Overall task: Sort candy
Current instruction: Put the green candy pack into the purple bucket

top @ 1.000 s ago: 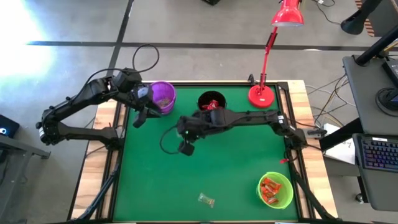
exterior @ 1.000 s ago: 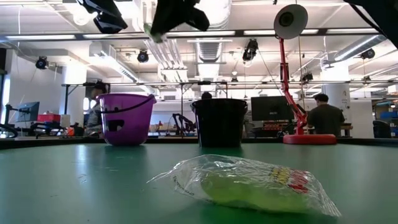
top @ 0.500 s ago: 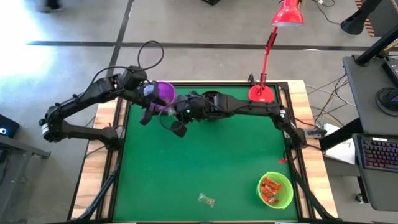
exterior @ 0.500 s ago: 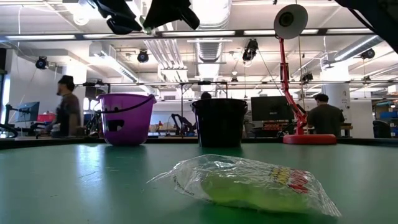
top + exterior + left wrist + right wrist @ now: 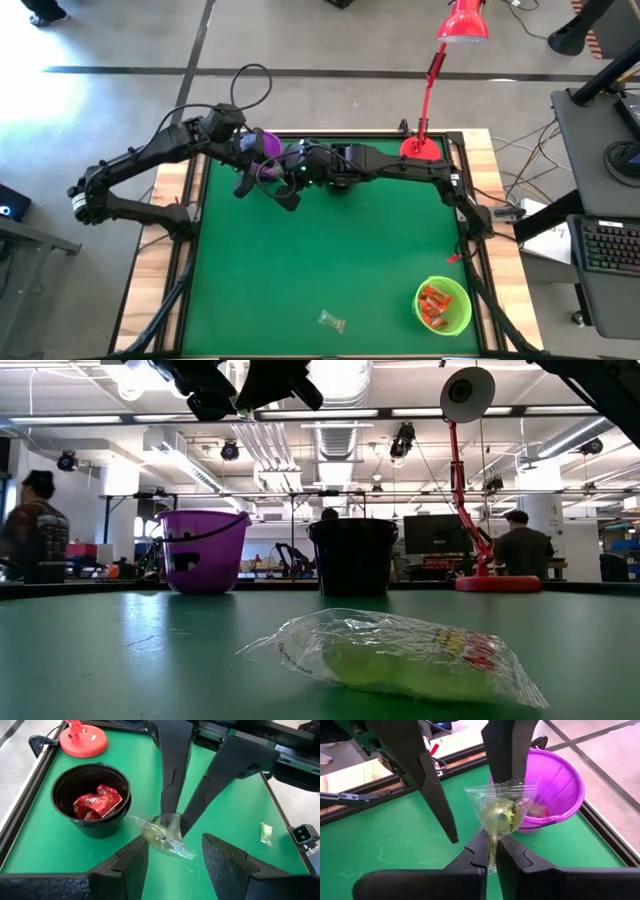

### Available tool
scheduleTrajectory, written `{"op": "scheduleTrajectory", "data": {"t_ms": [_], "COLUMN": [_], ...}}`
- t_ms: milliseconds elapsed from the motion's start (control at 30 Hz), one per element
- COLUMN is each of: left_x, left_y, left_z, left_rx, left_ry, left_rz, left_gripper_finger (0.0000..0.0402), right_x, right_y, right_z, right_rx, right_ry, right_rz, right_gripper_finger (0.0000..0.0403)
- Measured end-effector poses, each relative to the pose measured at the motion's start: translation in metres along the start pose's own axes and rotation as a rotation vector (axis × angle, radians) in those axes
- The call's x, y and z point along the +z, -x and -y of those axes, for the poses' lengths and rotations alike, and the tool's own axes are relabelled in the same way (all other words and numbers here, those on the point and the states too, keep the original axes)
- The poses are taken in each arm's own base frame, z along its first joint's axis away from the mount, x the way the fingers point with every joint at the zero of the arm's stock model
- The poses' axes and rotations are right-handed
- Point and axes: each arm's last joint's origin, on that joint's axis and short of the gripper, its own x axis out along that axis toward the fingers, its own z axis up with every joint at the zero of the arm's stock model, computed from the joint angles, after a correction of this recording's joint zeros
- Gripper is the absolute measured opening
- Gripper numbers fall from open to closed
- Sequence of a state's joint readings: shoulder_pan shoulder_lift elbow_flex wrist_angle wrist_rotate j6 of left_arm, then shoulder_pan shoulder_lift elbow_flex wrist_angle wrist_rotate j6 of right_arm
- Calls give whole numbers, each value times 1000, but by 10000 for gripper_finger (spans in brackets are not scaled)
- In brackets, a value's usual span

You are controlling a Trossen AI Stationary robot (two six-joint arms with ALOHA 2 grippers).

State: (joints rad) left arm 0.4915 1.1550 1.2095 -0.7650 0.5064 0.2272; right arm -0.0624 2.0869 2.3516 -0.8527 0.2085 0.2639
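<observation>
My right gripper (image 5: 492,847) is shut on a pale green candy in a clear wrapper (image 5: 501,812), held high over the table's far left beside the purple cup (image 5: 555,785). My left gripper (image 5: 175,840) is open. Its fingers (image 5: 436,805) stand on either side of the same candy (image 5: 162,834), facing the right gripper. The black cup (image 5: 92,795) holds red candies (image 5: 97,802). The green cup (image 5: 443,305) at the near right holds orange-red ones. Another clear-wrapped candy (image 5: 331,321) lies on the green mat near the front edge. My right gripper pinches one end of the clear wrapper (image 5: 493,842) between its two fingertips. The fingers slant down, coming from the table's right. The sweet itself sticks out beyond the fingertips, lifted clear of the table. My left gripper: one fingertip (image 5: 507,765) reaches the wrapper's far edge; whether it touches, I cannot tell.
A red desk lamp (image 5: 420,152) stands on its base at the far edge, right of the black cup (image 5: 352,555). The purple cup (image 5: 200,550) stands at the far left. People move in the room beyond the table.
My right gripper has carried the candy up and toward the table's far left, to the purple cup, tipping its fingers more level. My left gripper has moved toward the right gripper until its fingers stand about the candy.
</observation>
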Motion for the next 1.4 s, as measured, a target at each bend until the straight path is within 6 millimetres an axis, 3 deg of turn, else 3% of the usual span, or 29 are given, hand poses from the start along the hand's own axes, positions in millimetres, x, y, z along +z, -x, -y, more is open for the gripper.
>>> {"op": "scheduleTrajectory", "data": {"t_ms": [267,733,1033,1167,1400], "left_x": [4,3,3,3,3], "left_y": [-1,-9,-7,-7,-5], "left_z": [-2,-6,-7,-9,-9], "left_rx": [19,22,48,118,165], "left_ry": [-59,-84,-86,-87,-82], "left_rz": [31,6,5,-15,-39], "left_gripper_finger": [146,30,16,15,14], "right_x": [0,-2,1,2,2], "right_y": [0,-1,-3,-6,-7], "right_z": [0,1,11,19,24], "right_rx": [6,-7,-11,-26,-47], "right_ry": [6,34,28,22,31], "right_rz": [-4,-21,-18,-25,-26], "right_gripper_finger": [13,13,17,41,118]}}
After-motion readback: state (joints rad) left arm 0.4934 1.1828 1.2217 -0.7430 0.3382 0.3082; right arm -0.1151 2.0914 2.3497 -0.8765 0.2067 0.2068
